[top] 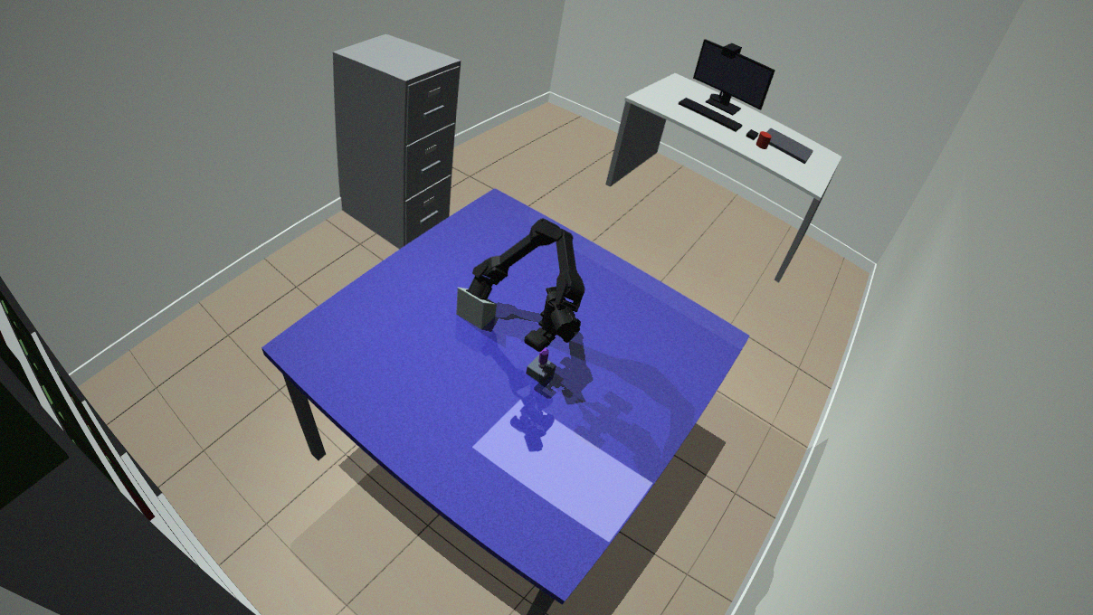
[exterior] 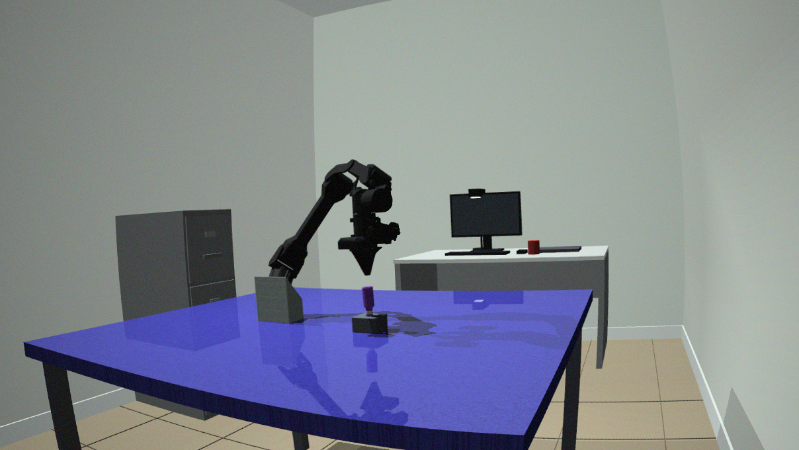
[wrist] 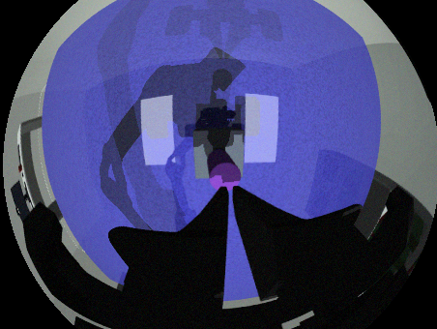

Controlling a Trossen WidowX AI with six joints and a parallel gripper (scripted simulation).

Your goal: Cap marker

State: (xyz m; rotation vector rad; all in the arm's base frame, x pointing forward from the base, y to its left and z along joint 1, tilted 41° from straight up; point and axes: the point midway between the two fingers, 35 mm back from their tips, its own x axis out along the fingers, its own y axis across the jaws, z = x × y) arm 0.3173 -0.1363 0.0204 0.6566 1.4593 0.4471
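The purple cap (top: pixel 544 356) (exterior: pixel 367 298) (wrist: pixel 225 174) stands upright on top of the marker (exterior: pixel 368 313). A short pale part of the marker shows between the cap and the dark holder block (top: pixel 537 374) (exterior: pixel 368 323) (wrist: pixel 201 157). Whether the cap is fully seated cannot be told. My gripper (exterior: pixel 366 273) (wrist: pixel 229 192) is shut and empty, pointing down. Its fingertips are a little above the cap's top in the exterior view, with a small gap between. In the wrist view the cap's round top shows just beyond the fingertips.
The blue table (top: pixel 366 328) (exterior: pixel 195 363) carries the arm's grey base block (top: pixel 475 308) (exterior: pixel 278 300). A filing cabinet (top: pixel 370 137) (exterior: pixel 151 268) and a white desk (top: pixel 650 88) (exterior: pixel 419 259) with a monitor (top: pixel 732 72) (exterior: pixel 485 214) and red mug (top: pixel 763 139) (exterior: pixel 533 247) stand beyond it.
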